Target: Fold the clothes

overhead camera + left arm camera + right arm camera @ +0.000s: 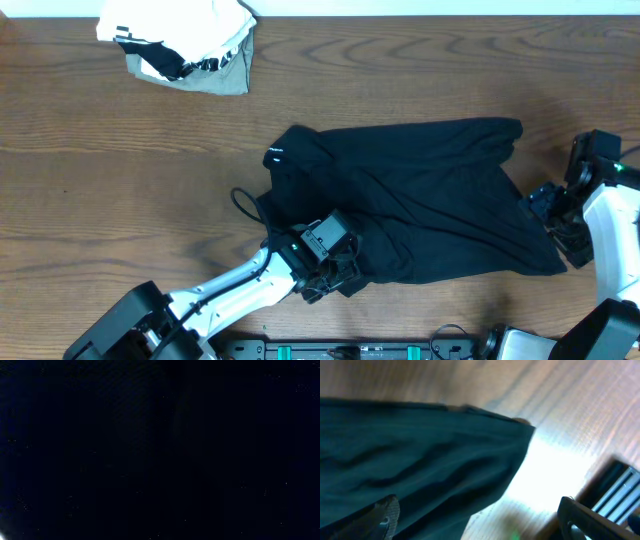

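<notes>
**Black garment spread on a wooden bench, an arm at each side**

Black garment [420, 195] lying wrinkled but mostly spread out across the middle and right of the bench [120, 200], with a small white mark near its upper left corner. Left fingers [335, 270] down at the garment's lower left edge, lost in dark cloth; impossible to tell whether apart or together. Right fingers [385, 517] set wide apart at the garment's right edge, clamped on nothing. White-and-grey bundle [185, 45] at the far left corner, well apart from the garment.
</notes>
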You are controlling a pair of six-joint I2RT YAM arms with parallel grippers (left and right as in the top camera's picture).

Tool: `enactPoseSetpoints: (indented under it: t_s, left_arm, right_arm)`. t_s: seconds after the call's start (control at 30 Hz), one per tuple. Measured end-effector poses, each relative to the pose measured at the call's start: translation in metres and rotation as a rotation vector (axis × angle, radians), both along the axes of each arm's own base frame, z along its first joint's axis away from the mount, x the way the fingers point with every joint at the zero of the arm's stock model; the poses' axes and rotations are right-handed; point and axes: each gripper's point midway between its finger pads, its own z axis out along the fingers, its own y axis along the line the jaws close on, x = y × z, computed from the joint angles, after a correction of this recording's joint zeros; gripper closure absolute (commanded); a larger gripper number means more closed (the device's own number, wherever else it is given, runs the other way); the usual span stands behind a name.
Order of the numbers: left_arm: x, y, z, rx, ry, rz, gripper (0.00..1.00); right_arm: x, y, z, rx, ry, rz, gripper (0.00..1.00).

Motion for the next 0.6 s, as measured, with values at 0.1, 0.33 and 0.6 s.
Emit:
enactPoseSetpoints:
  t_s: [0.1, 0.33, 0.6]
  left_arm:
    - [0.000, 0.001, -0.003, 0.011, 0.000, -0.001, 0.54]
    - [-0.001, 0.002, -0.003, 0.013, 0.003, -0.005, 0.55]
    - [-0.001, 0.002, -0.003, 0.012, 0.003, -0.005, 0.55]
  right_arm:
    - [-0.006, -0.008, 0.000, -0.003, 0.003, -0.051, 0.01]
    - [-0.027, -0.022, -0.008, 0.004, 0.033, -0.153, 0.01]
    - [-0.045, -0.022, -0.038, 0.034, 0.044, -0.214, 0.01]
